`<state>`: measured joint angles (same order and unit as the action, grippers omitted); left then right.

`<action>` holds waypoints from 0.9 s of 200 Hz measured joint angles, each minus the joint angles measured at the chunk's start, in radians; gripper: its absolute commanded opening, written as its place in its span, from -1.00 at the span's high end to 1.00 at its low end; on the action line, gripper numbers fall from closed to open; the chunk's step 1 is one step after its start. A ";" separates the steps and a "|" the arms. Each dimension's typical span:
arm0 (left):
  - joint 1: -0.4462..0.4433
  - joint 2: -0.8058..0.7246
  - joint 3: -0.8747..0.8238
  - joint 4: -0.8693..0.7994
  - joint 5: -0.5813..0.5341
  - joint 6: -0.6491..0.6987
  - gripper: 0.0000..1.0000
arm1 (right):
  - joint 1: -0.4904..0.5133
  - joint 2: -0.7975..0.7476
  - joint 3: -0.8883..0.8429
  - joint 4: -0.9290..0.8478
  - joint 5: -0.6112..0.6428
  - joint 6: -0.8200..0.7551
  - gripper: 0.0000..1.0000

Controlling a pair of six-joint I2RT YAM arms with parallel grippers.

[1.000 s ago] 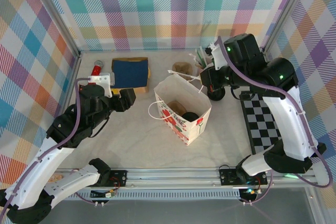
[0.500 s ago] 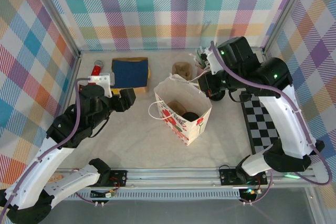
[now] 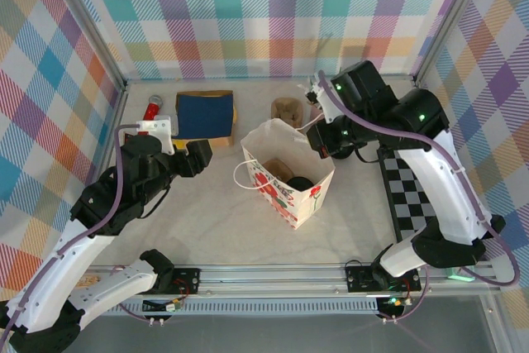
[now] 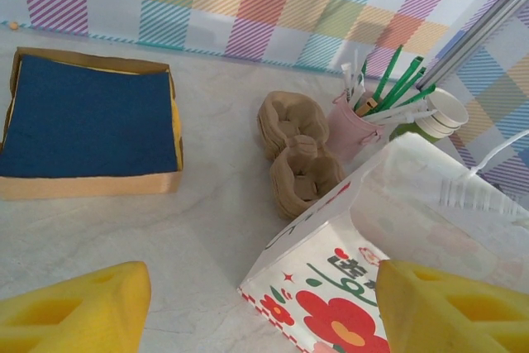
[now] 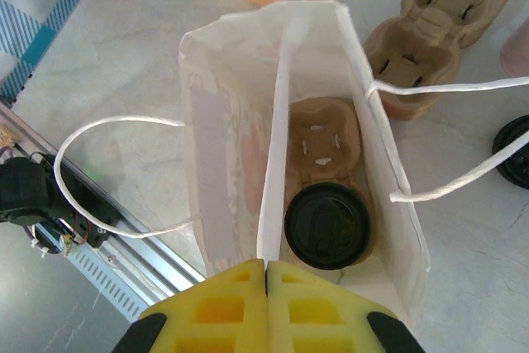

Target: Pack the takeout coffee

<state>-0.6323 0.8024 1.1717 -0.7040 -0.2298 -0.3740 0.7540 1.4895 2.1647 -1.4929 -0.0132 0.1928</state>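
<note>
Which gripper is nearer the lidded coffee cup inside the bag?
Right. The right gripper, shut, hangs above the open bag, close to the lidded cup; the left gripper, open, stands off to the bag's left.

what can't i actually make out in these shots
Right wrist view: the black lid covers the takeout coffee, so its cup body and contents are hidden.
Right wrist view: the sides of the pulp carrier are hidden by the walls of the bag and by the cup.
Left wrist view: the lower part of the cup stack sits behind the bag, and the count is too small to tell.
Top view: the red item is too small to identify.
</note>
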 measured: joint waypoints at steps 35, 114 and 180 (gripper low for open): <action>0.000 -0.009 -0.005 0.000 0.000 0.000 -0.45 | 0.006 0.000 -0.030 -0.010 0.009 0.000 1.00; 0.000 -0.015 -0.005 0.000 0.000 0.000 -0.45 | 0.006 0.039 -0.030 -0.013 0.034 -0.001 1.00; 0.000 -0.022 -0.005 0.000 0.000 0.000 -0.45 | 0.014 0.180 0.020 -0.021 0.092 -0.019 1.00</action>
<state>-0.6323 0.7803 1.1671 -0.7044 -0.2298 -0.3740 0.7681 1.6699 2.1849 -1.5143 0.0792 0.1741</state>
